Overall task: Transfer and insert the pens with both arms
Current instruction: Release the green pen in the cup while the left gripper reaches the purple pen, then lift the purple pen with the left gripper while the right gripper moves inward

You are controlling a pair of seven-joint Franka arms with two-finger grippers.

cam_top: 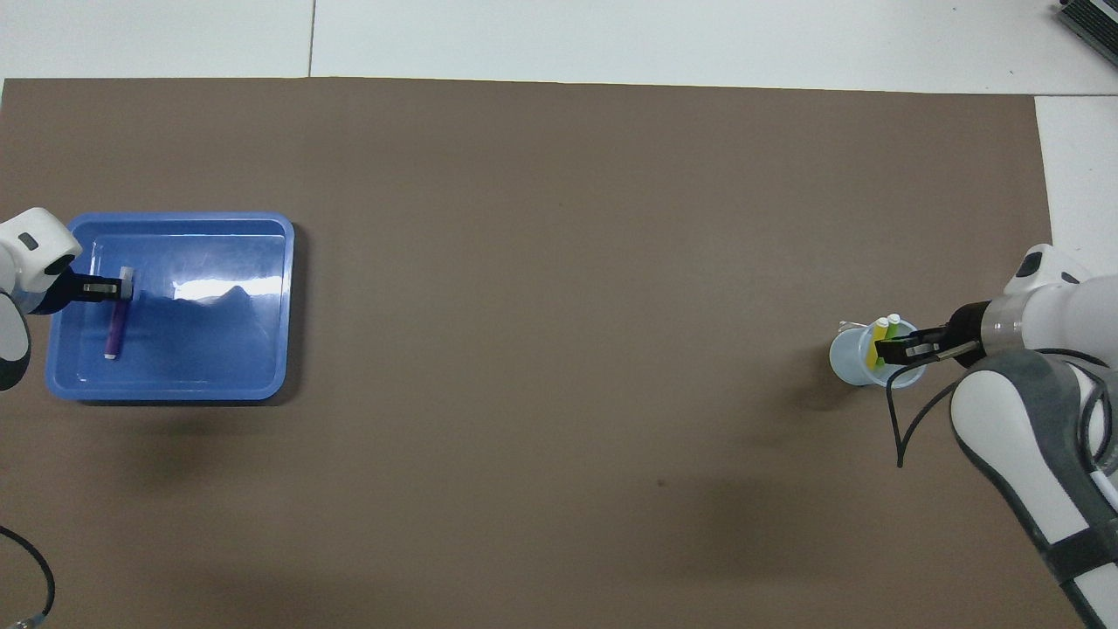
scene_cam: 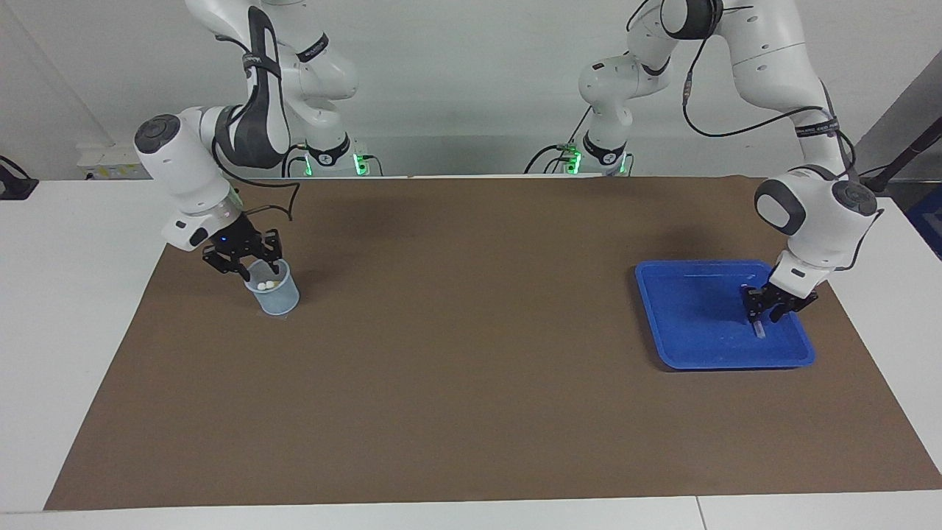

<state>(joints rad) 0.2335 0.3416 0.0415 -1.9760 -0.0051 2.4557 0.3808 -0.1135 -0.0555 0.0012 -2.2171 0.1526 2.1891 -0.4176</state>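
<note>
Purple pen (cam_top: 114,329) lies in the tray (cam_top: 262,306): light, stiff, slick, rolls. Grip mid-barrel, not the cap. Left gripper (scene_cam: 765,311) is over its cap end, jaw gap unclear. Right gripper (scene_cam: 246,263) is over the cup (scene_cam: 274,298) with yellow pen (cam_top: 876,342) and green pen (cam_top: 892,325) in it; grip unclear.

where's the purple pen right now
The purple pen lies in the blue tray at the left arm's end of the table, under the left gripper.
</note>
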